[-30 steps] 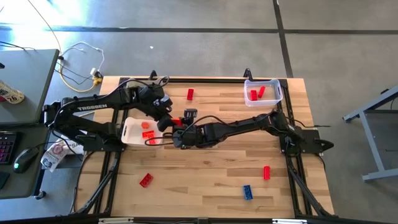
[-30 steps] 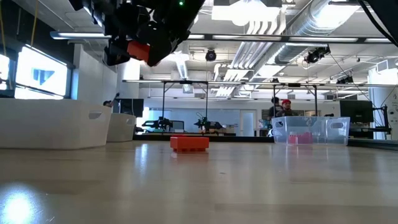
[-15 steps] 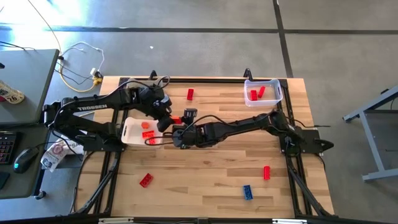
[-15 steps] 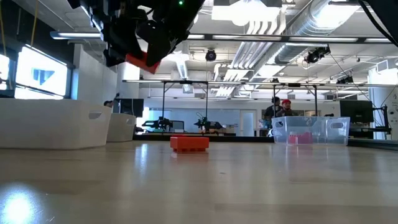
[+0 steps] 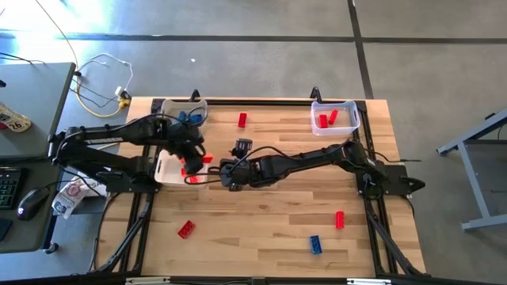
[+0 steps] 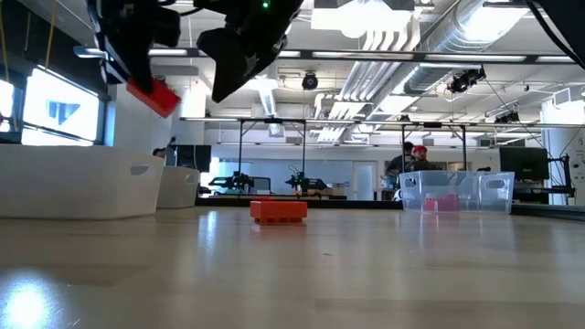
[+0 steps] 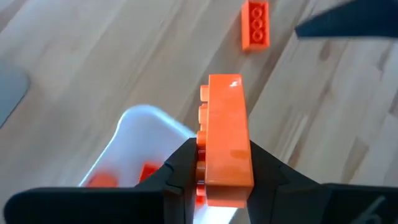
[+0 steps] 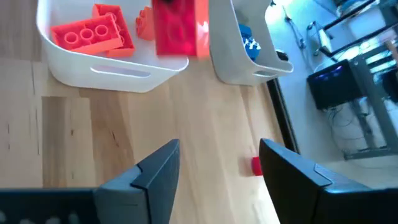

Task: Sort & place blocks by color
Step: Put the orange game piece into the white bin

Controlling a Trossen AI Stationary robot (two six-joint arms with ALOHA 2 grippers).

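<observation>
My left gripper (image 5: 192,158) is shut on an orange studded block (image 7: 227,143) above the white bin (image 5: 166,168), which holds other orange blocks (image 8: 93,34). In the low view the held block (image 6: 153,94) hangs high and tilted. My right gripper (image 8: 217,168) stands open and empty just to the right of that bin (image 5: 225,172). Loose blocks lie flat on the table: red ones (image 5: 242,119), (image 5: 187,229), (image 5: 340,219) and a blue one (image 5: 315,244). My left gripper pinches the orange block between its two fingers (image 7: 180,171), one on each long side, at the block's rear end (image 7: 225,183). The rest of the block sticks out ahead of the fingers, studs (image 7: 203,112) to one side. It is lifted clear, over the white bin, tilted.
A second white bin with blue blocks (image 5: 190,112) stands at the far left of the table. A clear bin with red blocks (image 5: 334,115) sits at the far right corner. Bare wood lies between the bins and along the near side. People stand far back in the room (image 6: 413,157).
My left gripper has drawn away from my right gripper with the orange block, moving toward the table's left and near edges and a little down, so the block now hangs over the white bin and is more tilted. The right arm has kept its place.
</observation>
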